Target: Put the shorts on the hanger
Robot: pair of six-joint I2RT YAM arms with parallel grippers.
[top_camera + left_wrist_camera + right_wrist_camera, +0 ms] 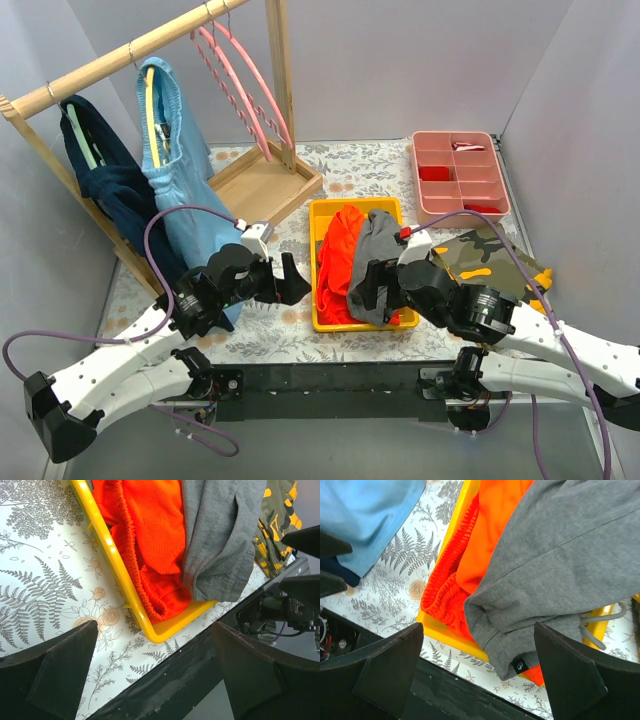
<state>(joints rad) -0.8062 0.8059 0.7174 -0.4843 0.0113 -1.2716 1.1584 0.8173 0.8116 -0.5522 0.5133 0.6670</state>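
The dark grey shorts [372, 248] lie in a yellow tray [318, 215], draped over a bright orange garment [338, 262]. Two pink hangers [245, 85] hang on the wooden rack at the back. My left gripper [292, 280] is open and empty, left of the tray's near corner. In the left wrist view the gripper [154, 630] looks at the tray [111, 547] and the shorts [220, 535]. My right gripper [368, 290] is open and empty, well above the shorts' near hem. The right wrist view shows the gripper [479, 630] over the shorts [560, 555] and the tray [445, 626].
The wooden rack [130, 50] also carries light blue shorts [175, 160] and a dark navy garment [110, 175]. Its base tray [262, 185] sits behind the yellow tray. A camouflage garment [490, 255] lies at the right, and a pink compartment box [460, 175] behind it.
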